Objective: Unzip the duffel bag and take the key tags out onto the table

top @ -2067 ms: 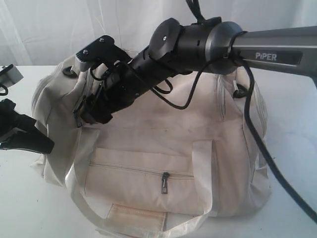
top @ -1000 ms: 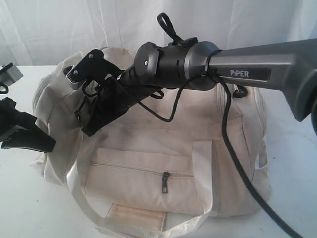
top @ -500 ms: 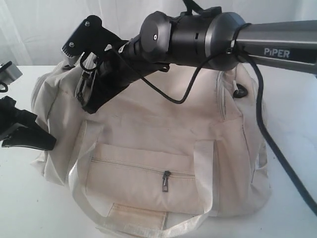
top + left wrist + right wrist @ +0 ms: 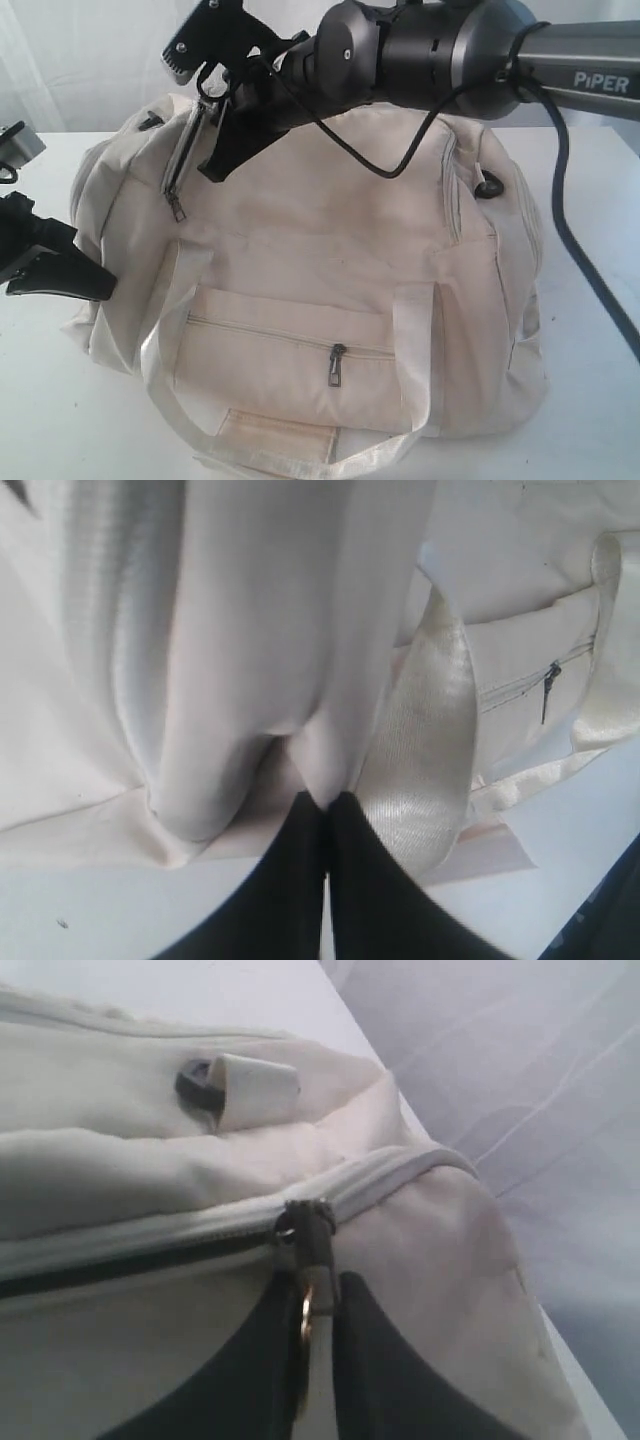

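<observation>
The cream duffel bag (image 4: 330,230) lies on the white table (image 4: 60,420) with its front zip pocket facing the exterior view. My right gripper (image 4: 212,165) reaches across to the bag's upper left. It is shut on the main zipper's pull (image 4: 312,1260), whose metal ring shows between the fingers. A dark open stretch of zipper (image 4: 120,1265) runs away from the slider. My left gripper (image 4: 95,288) is shut on a fold of the bag's fabric (image 4: 322,770) at its left end. The key tags are hidden.
A pale webbing handle (image 4: 160,385) loops over the bag's front onto the table. The front pocket's zip pull (image 4: 337,365) hangs shut. The main zipper, with another pull (image 4: 176,205) at its lower end, hangs down the bag's left end. A white curtain closes off the back.
My right gripper has risen and moved back with the zipper pull, drawing the bag's upper left corner up. The left gripper has stayed where it was.
</observation>
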### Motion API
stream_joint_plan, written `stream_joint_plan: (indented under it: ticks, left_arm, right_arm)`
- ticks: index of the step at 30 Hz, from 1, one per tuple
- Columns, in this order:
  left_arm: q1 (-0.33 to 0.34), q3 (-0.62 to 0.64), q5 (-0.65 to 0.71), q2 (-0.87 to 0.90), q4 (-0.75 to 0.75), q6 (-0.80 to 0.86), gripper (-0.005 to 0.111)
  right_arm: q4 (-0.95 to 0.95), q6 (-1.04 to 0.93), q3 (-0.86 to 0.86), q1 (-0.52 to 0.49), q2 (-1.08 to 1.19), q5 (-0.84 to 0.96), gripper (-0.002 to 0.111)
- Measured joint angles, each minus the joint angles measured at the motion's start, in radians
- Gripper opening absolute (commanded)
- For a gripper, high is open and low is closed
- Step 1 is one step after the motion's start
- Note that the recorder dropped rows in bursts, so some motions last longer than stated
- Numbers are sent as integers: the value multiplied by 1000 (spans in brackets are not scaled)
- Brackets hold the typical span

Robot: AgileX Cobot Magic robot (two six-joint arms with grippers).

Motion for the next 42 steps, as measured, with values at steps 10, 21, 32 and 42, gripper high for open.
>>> stream_joint_plan:
  ticks: [10, 21, 32, 42]
  left_arm:
    - [0, 2, 0, -2, 1, 0, 0]
    - [0, 2, 27, -4, 4, 0, 0]
    - [0, -51, 79, -2, 19, 0, 27]
    - [0, -248, 191, -6, -37, 12, 56]
  right_arm:
    - [0, 0, 2, -44, 0, -70, 0]
    - [0, 4, 2, -63, -2, -38, 0]
    - [8, 6, 2, -64, -2, 43, 0]
    - [10, 6, 0, -48, -4, 100, 0]
